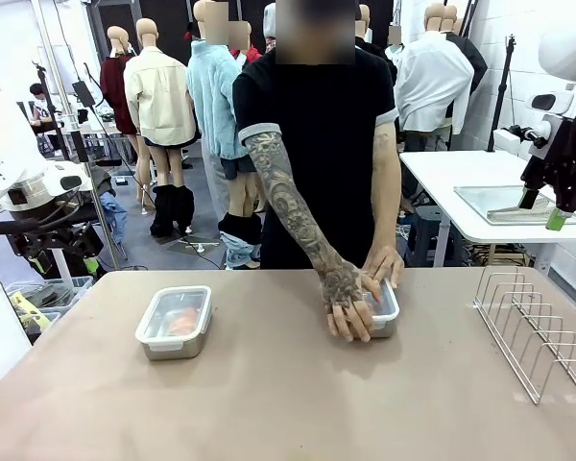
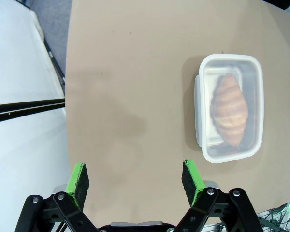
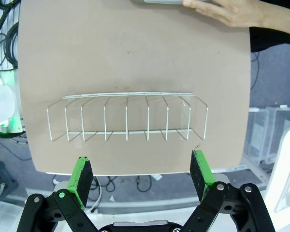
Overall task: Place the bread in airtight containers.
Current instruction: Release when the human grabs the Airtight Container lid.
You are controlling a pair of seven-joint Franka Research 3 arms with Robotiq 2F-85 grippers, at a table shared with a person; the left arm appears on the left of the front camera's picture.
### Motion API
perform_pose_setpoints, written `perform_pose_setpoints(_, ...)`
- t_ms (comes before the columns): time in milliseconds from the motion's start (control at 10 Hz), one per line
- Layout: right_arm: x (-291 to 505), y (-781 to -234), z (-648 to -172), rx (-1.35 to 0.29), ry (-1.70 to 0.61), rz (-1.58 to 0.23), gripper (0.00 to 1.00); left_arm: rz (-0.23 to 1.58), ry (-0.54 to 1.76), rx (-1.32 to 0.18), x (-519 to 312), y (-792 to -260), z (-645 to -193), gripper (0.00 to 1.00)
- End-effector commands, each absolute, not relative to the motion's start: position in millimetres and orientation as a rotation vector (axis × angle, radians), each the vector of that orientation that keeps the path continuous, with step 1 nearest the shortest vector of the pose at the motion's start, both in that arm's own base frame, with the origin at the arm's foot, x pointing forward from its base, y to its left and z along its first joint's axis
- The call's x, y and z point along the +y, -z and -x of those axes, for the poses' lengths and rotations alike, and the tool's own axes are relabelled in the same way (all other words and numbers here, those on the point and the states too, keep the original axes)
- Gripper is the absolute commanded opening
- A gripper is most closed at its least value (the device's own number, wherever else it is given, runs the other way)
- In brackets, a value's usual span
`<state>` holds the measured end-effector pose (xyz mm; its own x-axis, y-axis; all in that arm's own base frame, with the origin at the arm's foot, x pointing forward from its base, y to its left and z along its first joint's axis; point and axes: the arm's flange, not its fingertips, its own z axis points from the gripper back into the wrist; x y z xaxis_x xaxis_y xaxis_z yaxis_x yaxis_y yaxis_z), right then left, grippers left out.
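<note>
1. In the left wrist view the left tool [image 2: 135, 180] rises from the bottom edge with its green pads [image 2: 79, 179] spread wide apart, holding nothing, above bare desk [image 2: 130, 72].
2. In the right wrist view the right tool [image 3: 141, 176] likewise stands open and empty, its pads [image 3: 81, 175] at the lower part of the frame, over the desk's edge.
3. In the front view the right arm [image 1: 562, 154] hangs at the upper right of the frame, well above the desk.
4. The person's two hands [image 1: 360, 293] press flat on the lidded container [image 1: 384, 312] at centre right of the front view; what lies inside it I cannot tell.
5. The other container [image 2: 230, 107] sits at the right of the left wrist view, up and to the right of the left tool and well apart from it. Its clear lid is on, and a croissant [image 2: 229, 110] lies lengthwise inside.
6. A wire rack [image 3: 127, 117] stands across the middle of the right wrist view, just above the right tool's pads; in the front view it is at the right edge.
7. The desk is plain tan. Behind the person a white table [image 1: 461, 178] stands at the right of the front view.
</note>
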<state>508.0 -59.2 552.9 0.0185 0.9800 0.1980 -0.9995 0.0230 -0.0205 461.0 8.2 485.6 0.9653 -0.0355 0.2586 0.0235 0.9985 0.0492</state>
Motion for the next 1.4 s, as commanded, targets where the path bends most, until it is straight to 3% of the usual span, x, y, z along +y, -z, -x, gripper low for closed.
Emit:
perform_pose_setpoints(0,-58.6,-553.2,-508.2,-0.178,-1.546,-0.125,1.00,-0.052,0.013,-0.263,8.2,-485.3,-458.9,1.00)
perform_pose_setpoints(1300,-58.6,-553.2,-508.2,-0.178,-1.546,-0.125,1.00,-0.052,0.013,-0.263,8.2,-485.3,-458.9,1.00)
